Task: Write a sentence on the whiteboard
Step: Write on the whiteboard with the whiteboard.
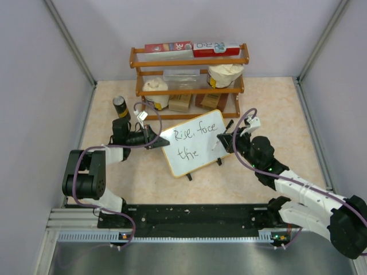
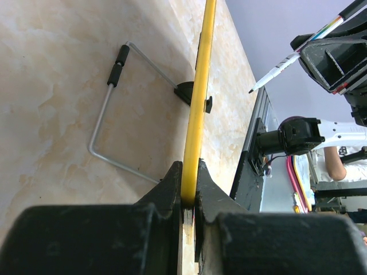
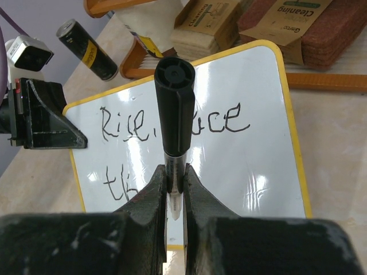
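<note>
The whiteboard (image 1: 198, 150) stands tilted at the table's middle, propped on small black feet. Its face carries the sentence (image 1: 192, 136) in black script, reading "Rise, face" above "the". My left gripper (image 1: 156, 141) is shut on the board's left edge; in the left wrist view the yellow-looking frame (image 2: 199, 86) runs straight between the jaws of the left gripper (image 2: 191, 197). My right gripper (image 3: 176, 184) is shut on a black-capped marker (image 3: 175, 109), hovering before the board (image 3: 252, 166). The marker's tip (image 2: 252, 90) sits a little off the board's face.
A wooden rack (image 1: 189, 60) behind the board holds boxes, white bags and sponges. A black can (image 1: 120, 106) stands left of it. The board's wire stand (image 2: 109, 114) rests on the table behind the board. Grey walls enclose the sides, and a black rail (image 1: 189, 216) lines the near edge.
</note>
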Available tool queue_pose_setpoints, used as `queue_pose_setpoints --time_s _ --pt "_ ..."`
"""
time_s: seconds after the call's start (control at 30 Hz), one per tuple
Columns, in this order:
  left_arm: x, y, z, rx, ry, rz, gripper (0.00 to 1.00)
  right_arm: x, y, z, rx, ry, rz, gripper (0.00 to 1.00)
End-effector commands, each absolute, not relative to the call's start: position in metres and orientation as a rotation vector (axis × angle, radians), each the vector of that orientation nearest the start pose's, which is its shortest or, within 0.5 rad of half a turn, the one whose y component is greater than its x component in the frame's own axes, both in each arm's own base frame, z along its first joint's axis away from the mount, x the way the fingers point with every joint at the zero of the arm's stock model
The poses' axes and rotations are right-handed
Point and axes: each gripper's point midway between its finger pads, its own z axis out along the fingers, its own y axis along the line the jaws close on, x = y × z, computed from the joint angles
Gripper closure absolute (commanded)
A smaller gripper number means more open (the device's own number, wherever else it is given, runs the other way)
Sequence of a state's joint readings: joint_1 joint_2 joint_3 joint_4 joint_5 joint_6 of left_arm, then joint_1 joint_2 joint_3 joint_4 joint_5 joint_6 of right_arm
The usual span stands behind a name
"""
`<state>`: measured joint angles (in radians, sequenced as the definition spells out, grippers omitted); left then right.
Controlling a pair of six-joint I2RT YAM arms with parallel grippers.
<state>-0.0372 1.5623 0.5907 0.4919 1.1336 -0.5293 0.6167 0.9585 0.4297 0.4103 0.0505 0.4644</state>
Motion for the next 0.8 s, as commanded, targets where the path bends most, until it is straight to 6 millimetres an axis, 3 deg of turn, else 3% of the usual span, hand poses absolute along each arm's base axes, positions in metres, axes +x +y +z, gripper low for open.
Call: queue_pose_setpoints --time_s 0.0,0.77 --pt "0.309 -0.154 0.068 0.083 2.172 -1.268 1.0 0.29 0.213 0.207 -0.096 1.704 0.758 1.0" --pt "0.309 -0.154 0.069 0.086 2.165 -1.268 1.0 0.3 0.22 0.195 -0.127 1.732 0.728 1.0"
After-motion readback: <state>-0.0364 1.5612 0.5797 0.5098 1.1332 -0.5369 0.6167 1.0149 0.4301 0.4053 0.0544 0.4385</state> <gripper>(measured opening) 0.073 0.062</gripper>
